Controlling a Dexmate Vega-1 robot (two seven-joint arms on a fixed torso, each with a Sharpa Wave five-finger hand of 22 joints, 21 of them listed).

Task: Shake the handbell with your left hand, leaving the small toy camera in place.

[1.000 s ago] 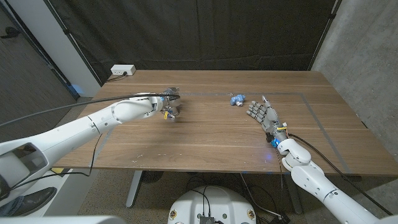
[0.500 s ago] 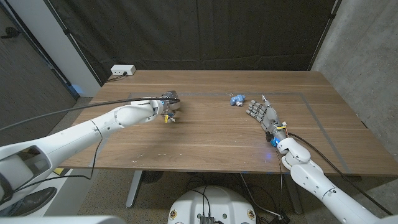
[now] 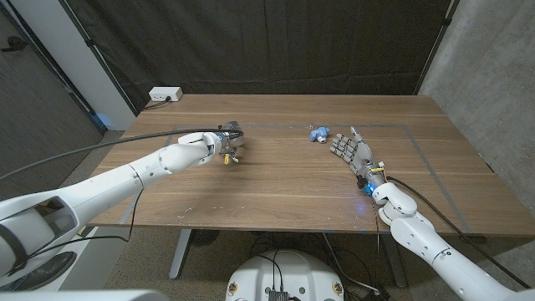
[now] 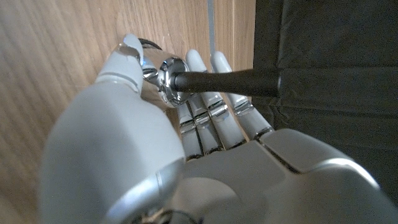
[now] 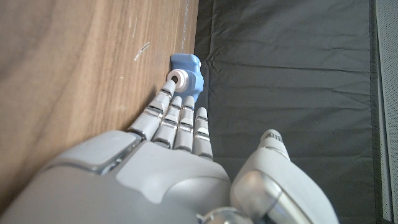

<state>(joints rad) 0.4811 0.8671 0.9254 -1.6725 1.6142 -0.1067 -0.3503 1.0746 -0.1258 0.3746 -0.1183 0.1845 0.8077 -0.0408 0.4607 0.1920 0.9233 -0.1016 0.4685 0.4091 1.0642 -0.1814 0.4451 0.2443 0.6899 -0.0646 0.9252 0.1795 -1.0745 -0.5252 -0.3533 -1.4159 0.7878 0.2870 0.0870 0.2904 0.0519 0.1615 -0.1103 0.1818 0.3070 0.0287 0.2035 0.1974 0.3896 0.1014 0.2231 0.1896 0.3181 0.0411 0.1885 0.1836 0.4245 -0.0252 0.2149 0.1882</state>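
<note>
the brown wooden table [image 3: 276, 180] sits by a black curtain. the left hand [image 3: 219, 145] holds the handbell [image 3: 231, 139] by its silvery body; the dark handle points sideways. the small toy camera [image 3: 318, 133] lies at 3 o'clock from the bell, just beside the open, empty right hand [image 3: 354, 153].

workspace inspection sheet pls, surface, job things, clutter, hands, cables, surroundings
surface: wooden table, faint taped outline on top.
job's things: handbell, dark handle and silvery cap showing among the left hand's fingers; small toy camera, blue, on the table just beyond the right hand's fingertips.
clutter: nothing seen on the table.
hands: left hand holds the handbell over the table's left half; right hand holds nothing, fingers straight and pointing toward the toy camera.
cables: black cable runs along the left arm; another at the right wrist.
surroundings: black curtain behind, white power strip at the far left corner, concrete wall at right.
</note>
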